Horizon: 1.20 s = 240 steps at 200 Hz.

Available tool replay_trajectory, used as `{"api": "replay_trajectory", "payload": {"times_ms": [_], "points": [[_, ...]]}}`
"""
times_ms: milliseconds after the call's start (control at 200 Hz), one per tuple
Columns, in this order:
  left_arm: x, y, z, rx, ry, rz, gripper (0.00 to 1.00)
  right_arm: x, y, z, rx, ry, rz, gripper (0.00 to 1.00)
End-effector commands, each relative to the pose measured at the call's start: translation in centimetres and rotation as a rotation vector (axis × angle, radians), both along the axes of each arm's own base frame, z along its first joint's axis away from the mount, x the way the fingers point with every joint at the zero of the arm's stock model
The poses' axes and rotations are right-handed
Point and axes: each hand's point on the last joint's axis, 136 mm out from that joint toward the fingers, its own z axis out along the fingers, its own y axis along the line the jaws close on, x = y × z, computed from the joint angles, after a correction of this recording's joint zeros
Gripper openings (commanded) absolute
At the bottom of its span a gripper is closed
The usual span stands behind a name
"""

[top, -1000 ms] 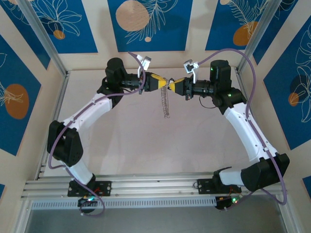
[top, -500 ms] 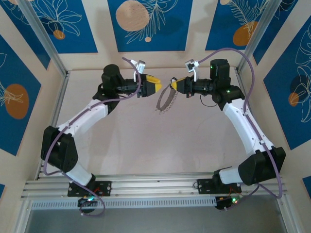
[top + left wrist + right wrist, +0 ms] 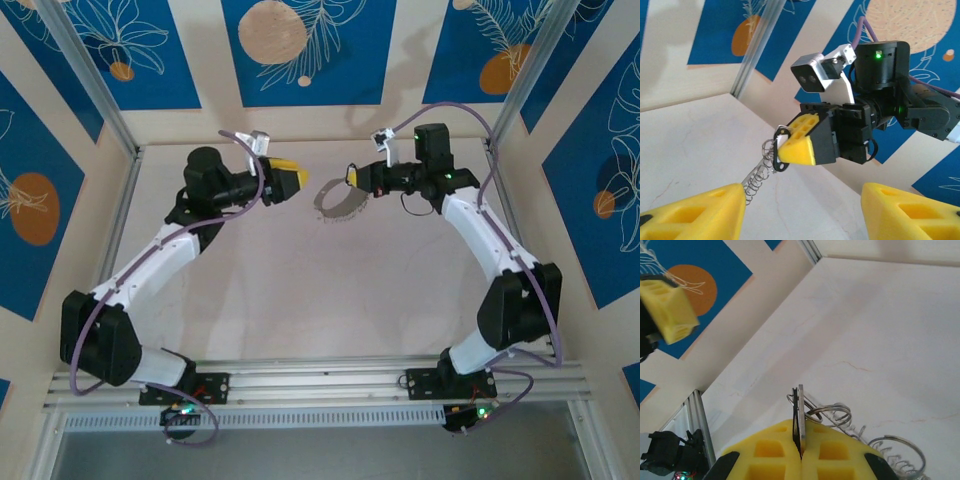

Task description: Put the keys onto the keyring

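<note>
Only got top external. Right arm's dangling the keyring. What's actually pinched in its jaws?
Observer: Right wrist view: the right gripper has its jaws shut on a thin flat piece, edge-on, with small rings and the keyring coil beside it.
Operator: Left jaws open?
Observer: Yes. In the left wrist view the left gripper stands wide apart, holding nothing.
Operator: Key threaded on?
Observer: Cannot tell. Left wrist view shows a small dark loop at the right gripper's tip, coil hanging below.
</note>
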Motion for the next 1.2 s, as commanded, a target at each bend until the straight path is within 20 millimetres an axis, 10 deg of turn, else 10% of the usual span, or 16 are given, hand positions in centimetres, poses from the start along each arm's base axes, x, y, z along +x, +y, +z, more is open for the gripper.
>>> {"api": "replay_trajectory", "payload": {"times_ms": [0, 540, 1195], "points": [[0.1, 1.2, 0.0, 0.015, -0.019, 0.053, 0.62, 2.1, 0.1, 1.0, 0.014, -0.026, -0.013, 0.00], [-0.2, 2.0, -1.0, 0.010, 0.016, 0.049, 0.63, 10.8, 2.4, -6.5, 0.000, 0.144, -0.065, 0.00], [-1.4, 2.5, -1.1, -0.017, 0.047, 0.054, 0.63, 0.5, 5.0, -20.0, -0.103, 0.412, -0.090, 0.00]]}}
